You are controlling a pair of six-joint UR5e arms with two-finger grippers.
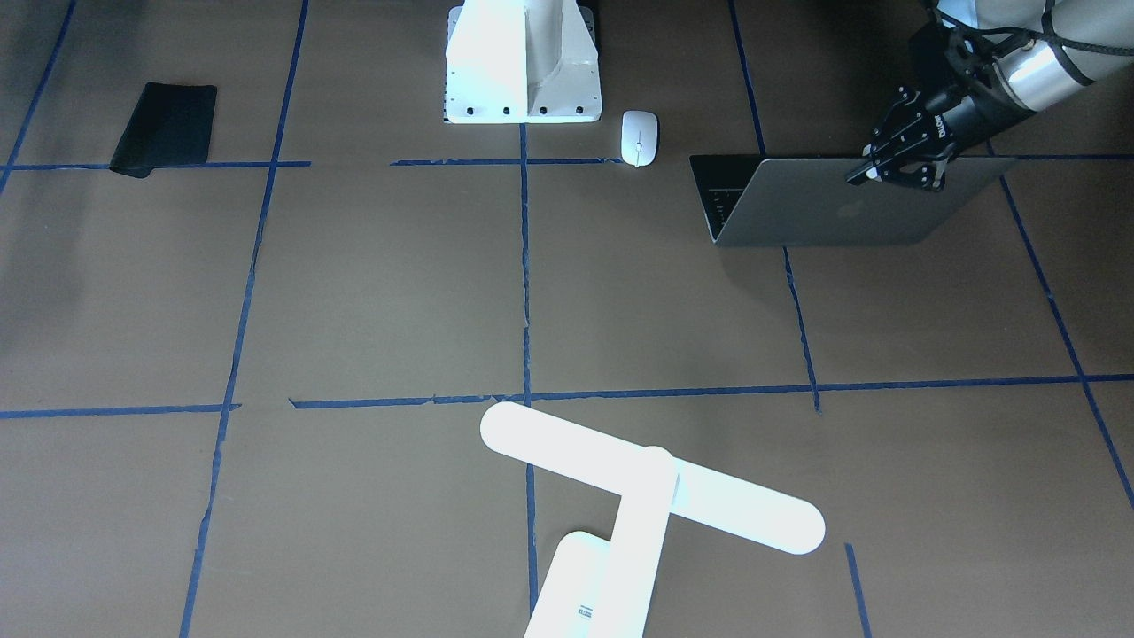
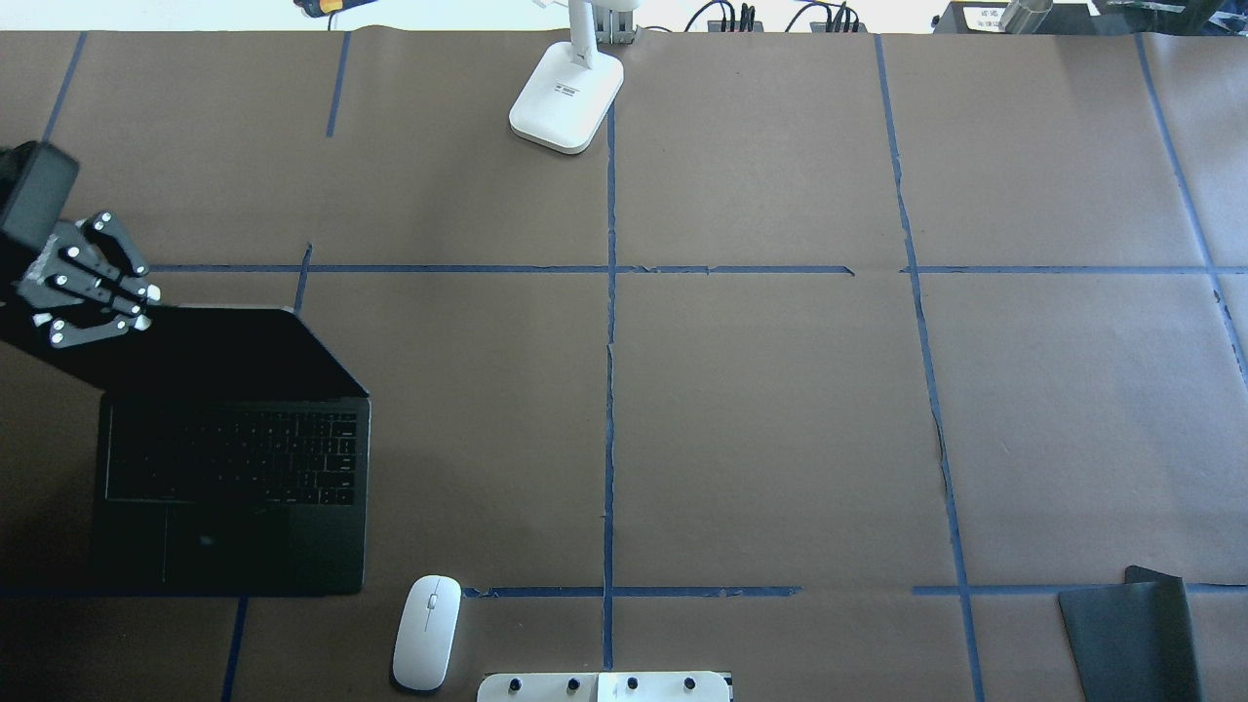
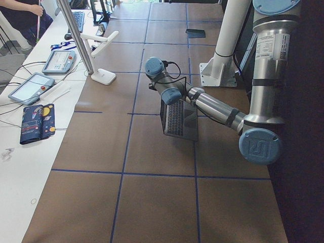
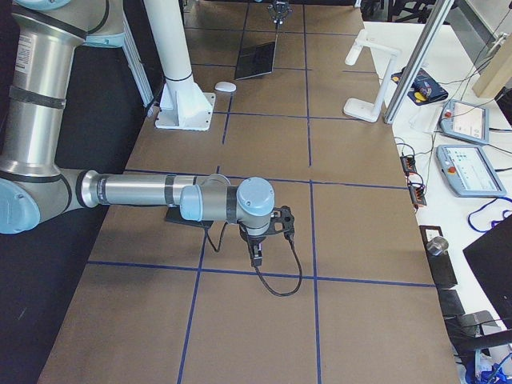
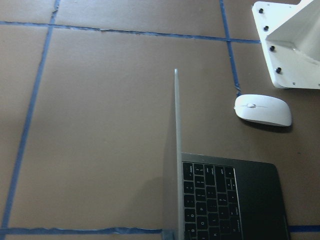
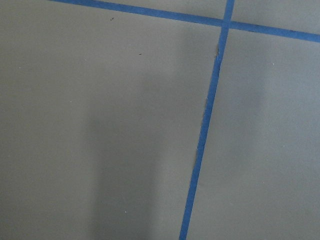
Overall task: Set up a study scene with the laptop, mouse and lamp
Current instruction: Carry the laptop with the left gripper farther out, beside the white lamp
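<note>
The laptop [image 1: 824, 213] stands open at the robot's left, its lid raised, its keys [image 2: 229, 453] facing the robot. My left gripper [image 1: 864, 175] is shut on the top edge of the lid [image 2: 195, 327]; the left wrist view shows the lid edge-on [image 5: 176, 150]. The white mouse [image 2: 427, 632] lies just right of the laptop, near the pedestal. The white lamp [image 1: 651, 483] stands at the far middle edge, its base [image 2: 565, 97] on the paper. My right gripper [image 4: 256, 256] points down over bare paper, far from all three; I cannot tell if it is open.
The white pedestal [image 1: 523, 62] stands at the robot's side, middle. A black mat [image 2: 1131, 634] lies at the near right corner. Blue tape lines cross the brown paper. An operators' bench with tablets [image 3: 30, 86] runs beyond the far edge.
</note>
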